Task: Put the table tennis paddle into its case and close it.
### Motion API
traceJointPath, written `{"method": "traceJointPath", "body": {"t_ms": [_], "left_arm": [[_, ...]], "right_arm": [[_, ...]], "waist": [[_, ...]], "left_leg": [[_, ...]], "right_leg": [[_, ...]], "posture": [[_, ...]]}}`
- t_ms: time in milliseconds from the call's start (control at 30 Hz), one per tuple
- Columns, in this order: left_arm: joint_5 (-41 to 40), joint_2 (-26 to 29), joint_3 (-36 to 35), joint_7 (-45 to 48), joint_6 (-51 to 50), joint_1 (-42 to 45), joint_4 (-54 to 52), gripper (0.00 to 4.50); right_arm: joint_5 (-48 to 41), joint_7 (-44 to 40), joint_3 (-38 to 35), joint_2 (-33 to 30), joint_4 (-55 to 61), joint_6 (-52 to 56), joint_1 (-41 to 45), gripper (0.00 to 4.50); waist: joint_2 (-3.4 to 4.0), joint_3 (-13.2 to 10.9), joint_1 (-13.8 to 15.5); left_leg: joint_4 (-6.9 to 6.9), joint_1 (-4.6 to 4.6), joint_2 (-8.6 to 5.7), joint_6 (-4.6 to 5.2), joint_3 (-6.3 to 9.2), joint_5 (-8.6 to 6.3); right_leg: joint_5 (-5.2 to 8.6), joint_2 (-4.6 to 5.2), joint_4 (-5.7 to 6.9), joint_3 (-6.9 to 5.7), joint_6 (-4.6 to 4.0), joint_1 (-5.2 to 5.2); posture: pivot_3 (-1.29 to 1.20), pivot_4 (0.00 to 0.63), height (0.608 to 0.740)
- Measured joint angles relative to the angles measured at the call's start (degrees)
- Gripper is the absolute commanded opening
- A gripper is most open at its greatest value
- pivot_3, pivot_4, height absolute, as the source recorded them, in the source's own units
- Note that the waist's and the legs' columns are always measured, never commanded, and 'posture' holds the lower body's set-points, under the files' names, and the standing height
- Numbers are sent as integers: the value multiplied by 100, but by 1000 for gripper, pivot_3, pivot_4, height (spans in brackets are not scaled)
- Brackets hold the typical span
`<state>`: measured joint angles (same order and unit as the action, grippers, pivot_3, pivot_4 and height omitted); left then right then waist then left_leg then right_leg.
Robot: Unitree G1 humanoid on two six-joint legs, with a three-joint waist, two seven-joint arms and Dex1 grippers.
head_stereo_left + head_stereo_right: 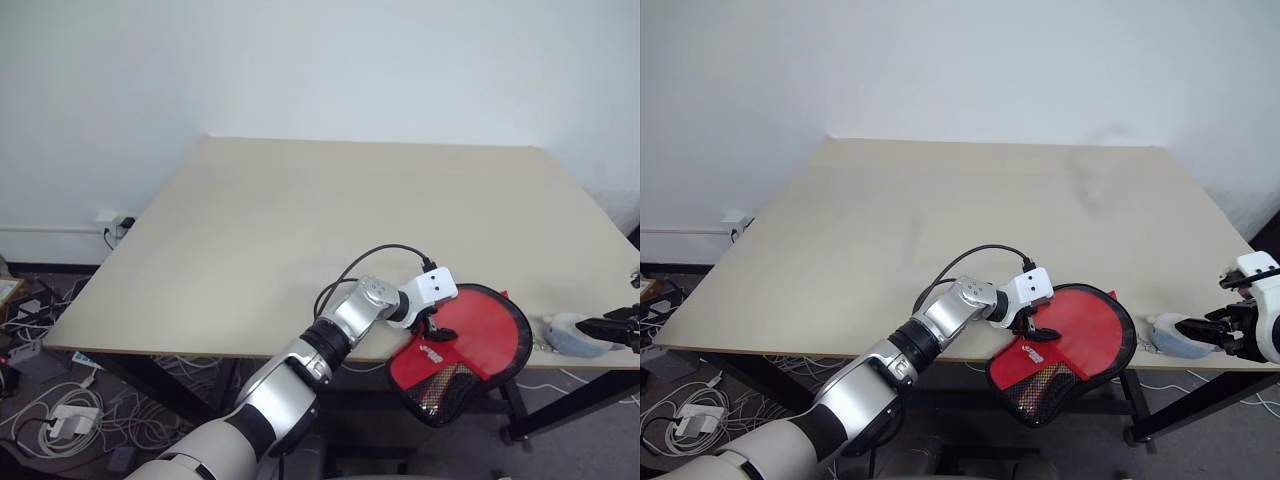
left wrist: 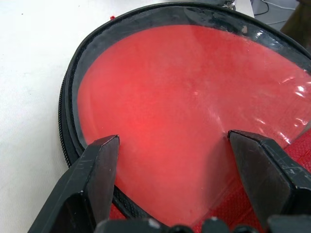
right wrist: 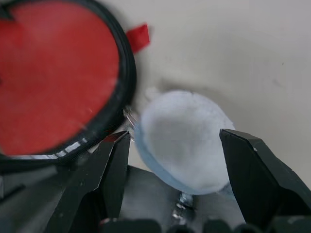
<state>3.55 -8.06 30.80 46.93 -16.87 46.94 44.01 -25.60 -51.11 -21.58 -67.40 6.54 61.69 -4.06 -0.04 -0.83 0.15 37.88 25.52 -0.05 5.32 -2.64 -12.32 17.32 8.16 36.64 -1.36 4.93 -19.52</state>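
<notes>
- The table (image 1: 300, 230) is carrying the case (image 1: 470, 345) at its near edge, the narrow end overhanging.
- The case, lying red side up, is probably already hiding the table tennis paddle; I cannot confirm that.
- The left gripper (image 2: 172, 160), fingers spread, is hovering over the case, seemingly steadying it.
- The right gripper (image 3: 172, 160), also spread, is reaching toward a pale blue fluffy charm (image 3: 182, 143) beside the case rim, likely the zip pull.

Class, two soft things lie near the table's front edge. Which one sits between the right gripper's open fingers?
The pale blue fluffy pad, at the table's front right corner. The red, black-edged case lies beside it, under the left gripper.
</notes>
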Motion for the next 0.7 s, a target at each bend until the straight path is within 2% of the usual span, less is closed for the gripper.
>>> {"method": "traceJointPath", "body": {"t_ms": [233,333,400,700], "left_arm": [[0,0,-4,-3,2,3,5,3807],[0,0,-5,-4,2,5,7,3807],[0,0,-5,-7,3,6,7,3807],[2,1,-7,-16,3,6,14,3807]], "right_arm": [[425,32,796,-113,-135,-441,131,3173],[565,67,1050,-104,-316,-610,328,3770],[666,93,1200,-90,-425,-782,375,4478],[823,185,1606,165,-931,-783,929,4478]], "waist": [[0,0,-1],[0,0,0],[-1,-1,5],[-6,1,0]], "left_leg": [[1,0,0,-1,-1,0],[1,0,0,-1,1,0],[1,0,-1,-1,1,0],[4,0,-1,-1,2,0]], "right_leg": [[0,2,0,-1,0,0],[0,2,0,-2,0,0],[0,2,0,-2,0,0],[-1,2,0,-3,0,1]], "posture": [[0,0,715],[0,0,715],[0,0,715],[0,0,715]]}}
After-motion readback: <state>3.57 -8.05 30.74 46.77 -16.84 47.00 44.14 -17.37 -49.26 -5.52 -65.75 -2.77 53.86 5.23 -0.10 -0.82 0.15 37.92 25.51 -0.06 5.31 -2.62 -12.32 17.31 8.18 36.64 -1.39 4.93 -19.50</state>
